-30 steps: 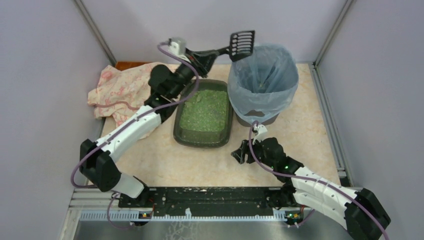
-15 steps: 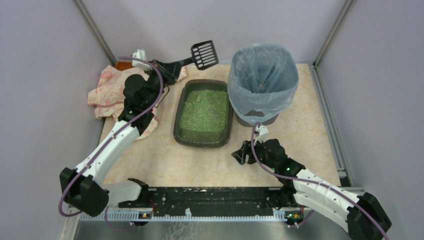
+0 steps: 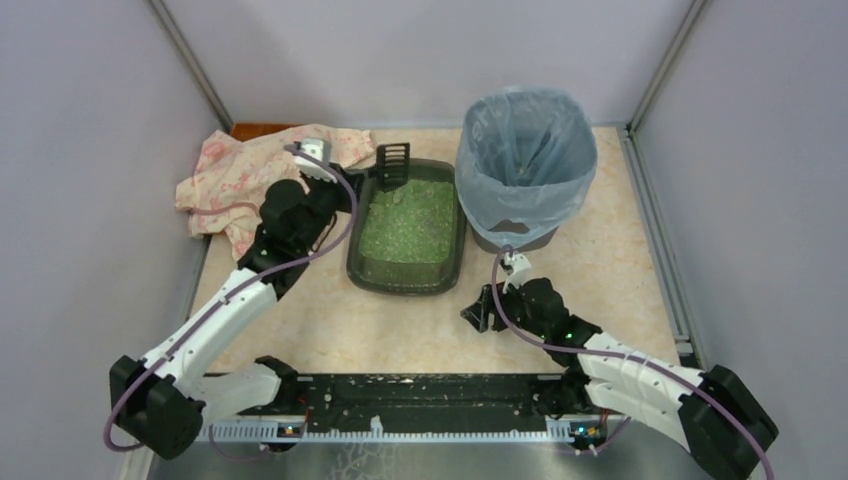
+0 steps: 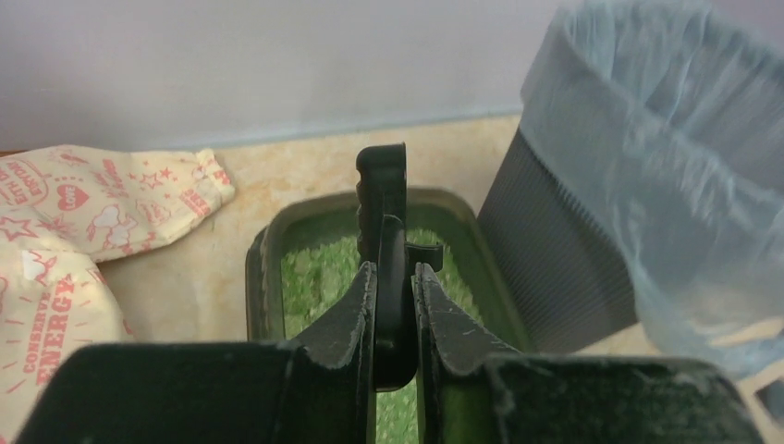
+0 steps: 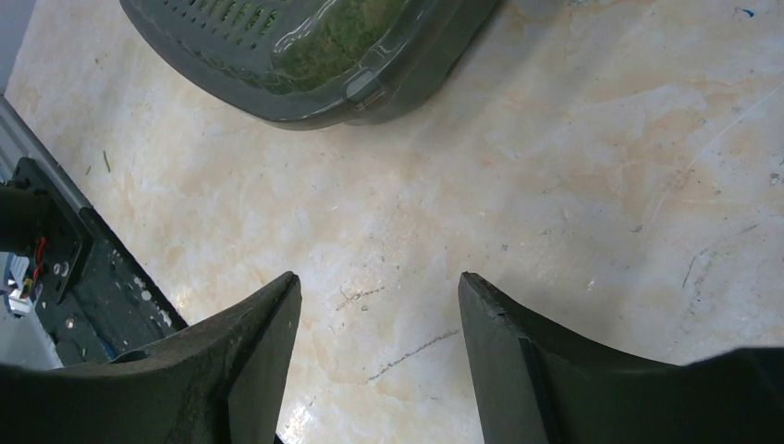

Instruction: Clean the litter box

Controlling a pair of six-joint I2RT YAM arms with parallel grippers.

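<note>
The litter box (image 3: 402, 281), a dark grey-green tray of green litter (image 3: 410, 222), lies mid-table. My left gripper (image 3: 360, 184) hovers at its far left corner, shut on the handle of a black slotted scoop (image 3: 392, 164). In the left wrist view the left gripper (image 4: 396, 269) clamps the scoop (image 4: 383, 190) edge-on above the litter box (image 4: 262, 270), the scoop's head pointing ahead, away from the gripper. My right gripper (image 3: 478, 312) rests low, near the box's near right corner, open and empty. The right wrist view shows the right gripper (image 5: 379, 282) over bare tabletop, with the litter box (image 5: 314, 97) ahead.
A tall round bin lined with a blue-grey bag (image 3: 527, 150) stands right of the box, touching its far right corner; the bin (image 4: 573, 231) fills the right of the left wrist view. A pink patterned cloth (image 3: 235, 172) lies bunched at the back left. Walls enclose the table.
My left arm has swung the scoop from high beside the bin, leftward and then down, to the litter box's far left corner. The right arm has stayed put.
</note>
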